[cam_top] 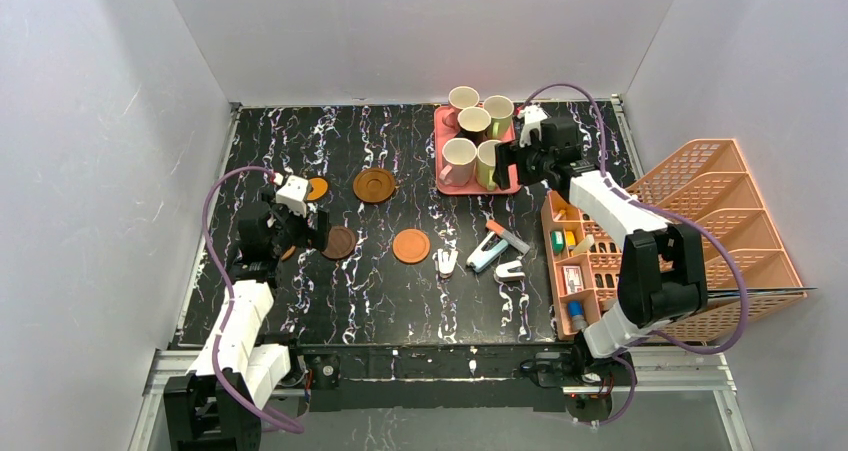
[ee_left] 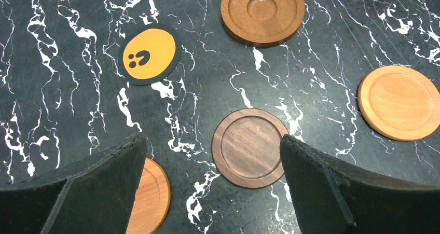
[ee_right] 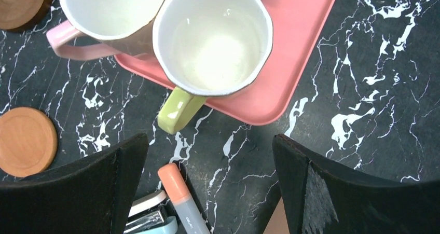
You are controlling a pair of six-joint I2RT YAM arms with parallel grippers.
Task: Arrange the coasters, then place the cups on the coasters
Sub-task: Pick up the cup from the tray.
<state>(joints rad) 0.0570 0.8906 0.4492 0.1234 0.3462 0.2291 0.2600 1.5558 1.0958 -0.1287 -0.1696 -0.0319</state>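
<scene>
Several coasters lie on the black marbled table. In the left wrist view a dark wooden coaster (ee_left: 249, 147) lies just ahead of my open left gripper (ee_left: 211, 140), close to its right finger. A light orange coaster (ee_left: 153, 197) is half hidden by the left finger. Farther off lie a yellow face coaster (ee_left: 150, 55), a brown rimmed coaster (ee_left: 262, 11) and an orange coaster (ee_left: 398, 102). The cups (cam_top: 473, 121) stand together on the pink tray (cam_top: 441, 126). My right gripper (ee_right: 210, 140) hangs open just short of the yellow-green cup (ee_right: 212, 39), next to a pink cup (ee_right: 111, 8).
A glue stick (ee_right: 179, 195) and a stapler (cam_top: 487, 253) lie below the tray, with white clips (cam_top: 446, 262) nearby. A pink desk organiser (cam_top: 700, 231) holding small items fills the right side. White walls close in the table.
</scene>
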